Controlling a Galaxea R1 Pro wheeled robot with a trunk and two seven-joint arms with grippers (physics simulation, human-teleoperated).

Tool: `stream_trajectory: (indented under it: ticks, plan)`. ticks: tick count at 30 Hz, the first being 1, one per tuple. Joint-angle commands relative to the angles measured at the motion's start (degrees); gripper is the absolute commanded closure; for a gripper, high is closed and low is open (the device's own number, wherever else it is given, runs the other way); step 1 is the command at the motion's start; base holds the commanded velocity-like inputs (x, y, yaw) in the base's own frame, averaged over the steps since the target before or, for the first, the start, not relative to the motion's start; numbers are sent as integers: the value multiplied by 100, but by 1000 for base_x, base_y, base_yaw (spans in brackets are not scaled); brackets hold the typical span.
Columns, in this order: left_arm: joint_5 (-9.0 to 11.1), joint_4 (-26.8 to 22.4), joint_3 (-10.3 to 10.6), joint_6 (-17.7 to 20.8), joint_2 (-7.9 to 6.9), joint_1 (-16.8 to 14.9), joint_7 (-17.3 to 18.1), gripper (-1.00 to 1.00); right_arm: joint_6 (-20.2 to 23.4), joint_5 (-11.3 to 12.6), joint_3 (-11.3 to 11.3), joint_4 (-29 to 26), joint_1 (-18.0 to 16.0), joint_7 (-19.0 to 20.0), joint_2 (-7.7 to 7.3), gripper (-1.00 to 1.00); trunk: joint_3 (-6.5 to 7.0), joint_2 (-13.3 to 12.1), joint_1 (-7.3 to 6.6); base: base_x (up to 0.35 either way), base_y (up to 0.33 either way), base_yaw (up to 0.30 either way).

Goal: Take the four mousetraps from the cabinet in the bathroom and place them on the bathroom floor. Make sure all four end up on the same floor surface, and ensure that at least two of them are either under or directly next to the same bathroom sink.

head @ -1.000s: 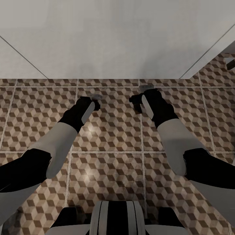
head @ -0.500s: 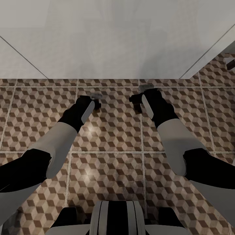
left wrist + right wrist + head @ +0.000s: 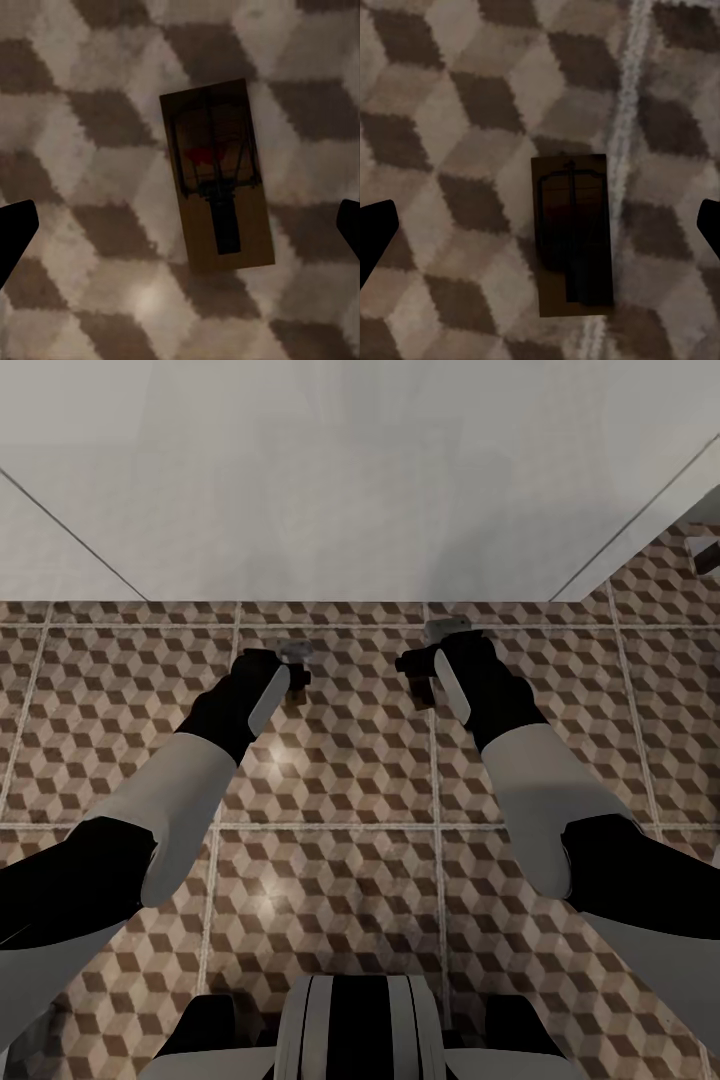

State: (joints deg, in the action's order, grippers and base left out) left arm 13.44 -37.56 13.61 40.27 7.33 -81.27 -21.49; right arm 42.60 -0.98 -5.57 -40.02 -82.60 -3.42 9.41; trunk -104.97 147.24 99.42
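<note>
A mousetrap (image 3: 217, 174) lies flat on the bathroom floor (image 3: 340, 880) directly below the left gripper (image 3: 180, 225), centred between its two dark fingertips (image 3: 15, 232), which stand wide apart and hold nothing. A second mousetrap (image 3: 572, 234) lies flat under the right gripper (image 3: 540, 225), just beside a pale grout line (image 3: 622, 135); that gripper's fingers are likewise spread wide and empty. In the head view both arms reach down over the cube-patterned tiles, close to the white front of a cabinet.

Both arms wear white forearm shells between black elbow and wrist sections, with a black-and-white striped trunk near the viewer.
</note>
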Motion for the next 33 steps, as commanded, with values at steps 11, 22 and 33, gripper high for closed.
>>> stream_trajectory:
  ticks: [11, 22, 33]
  plan:
    - [62, -14, 27, 16, -11, -3, -48, -100, 30, -8, -20, -6, -2, -19, -4, -100, -3, 1, -1, -258, 0, 0]
    - [62, -15, 27, 16, -13, -3, -44, -100, 30, -8, -21, -6, -2, -19, -6, -100, -3, 1, -1, -332, 0, 0]
    - [62, -15, 27, 16, -13, -3, -40, -100, 30, -8, -21, -6, -2, -19, -17, -100, -3, 1, -1, -334, 0, 0]
